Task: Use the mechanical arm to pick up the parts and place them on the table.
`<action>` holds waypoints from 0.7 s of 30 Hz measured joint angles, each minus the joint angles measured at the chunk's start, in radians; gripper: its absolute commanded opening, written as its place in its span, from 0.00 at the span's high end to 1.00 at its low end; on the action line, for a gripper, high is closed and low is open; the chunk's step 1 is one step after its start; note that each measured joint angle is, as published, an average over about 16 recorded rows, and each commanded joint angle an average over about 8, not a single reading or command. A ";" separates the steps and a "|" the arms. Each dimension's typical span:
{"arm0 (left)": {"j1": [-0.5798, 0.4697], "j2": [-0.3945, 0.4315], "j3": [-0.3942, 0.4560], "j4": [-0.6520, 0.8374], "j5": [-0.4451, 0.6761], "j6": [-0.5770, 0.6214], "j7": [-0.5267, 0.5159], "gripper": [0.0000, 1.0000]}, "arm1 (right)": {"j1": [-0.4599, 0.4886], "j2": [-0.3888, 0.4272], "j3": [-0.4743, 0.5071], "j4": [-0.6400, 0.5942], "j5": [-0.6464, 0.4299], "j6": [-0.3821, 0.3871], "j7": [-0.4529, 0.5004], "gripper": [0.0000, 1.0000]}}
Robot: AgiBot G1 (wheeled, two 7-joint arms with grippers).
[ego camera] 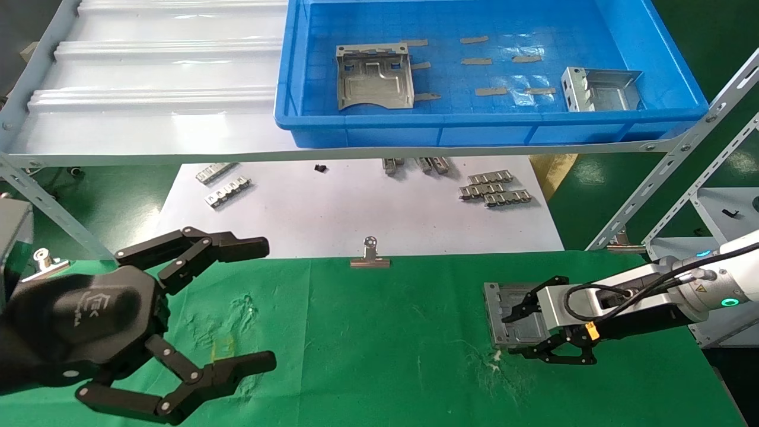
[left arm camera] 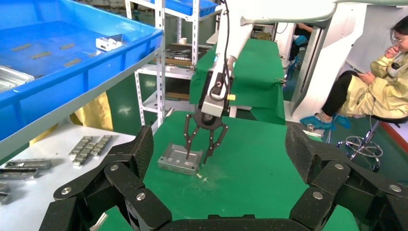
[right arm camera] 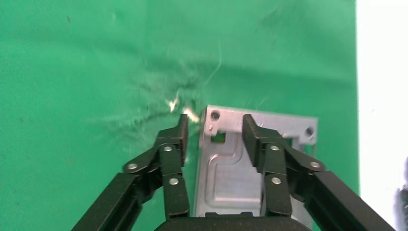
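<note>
A silver stamped sheet-metal plate with folded rims (ego camera: pixel 510 323) is seen lying flat on the green cloth worktop (ego camera: pixel 367 350), toward the robot's right. The right claw (ego camera: pixel 536 329), black and jointed, is positioned low over this plate; in the right wrist view one finger (right arm camera: pixel 175 144) is placed outside the plate's folded edge, on the cloth, while the other sits over the plate's embossed face, so the fingers are spread apart and straddle that rim. Whether the pads are actually touching the metal cannot be told, but no clamping is apparent. This plate is therefore judged to be delivered, or at the point of release.

Two more plates of the same kind are left in the blue plastic crate (ego camera: pixel 492 127) on the raised shelf: one lying flat (ego camera: pixel 373 77) toward the crate's left end, another (ego camera: pixel 600 89) toward its right end. About a third of the work is thus judged done, with two pick-ups left.

The left claw (ego camera: pixel 228 308) is held idle above the worktop's left side, its fingers wide apart and nothing between them. Small toothed metal strips (ego camera: pixel 492 190) and a silver binder clip (ego camera: pixel 370 256) are seen lying on the white sheet (ego camera: pixel 332 219) beyond the cloth.
</note>
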 measured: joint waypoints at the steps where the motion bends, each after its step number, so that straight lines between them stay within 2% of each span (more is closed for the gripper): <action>1: 0.000 0.000 0.000 0.000 0.000 0.000 0.000 0.00 | 0.003 0.003 0.004 0.001 0.007 -0.009 0.002 0.00; 10: 0.000 0.000 0.000 0.000 0.000 0.000 0.000 0.00 | 0.009 0.029 0.051 0.014 0.079 -0.074 0.039 0.00; 21: 0.000 0.000 0.000 0.000 0.000 0.000 0.000 0.00 | -0.004 0.039 0.072 0.030 0.102 -0.081 0.057 0.00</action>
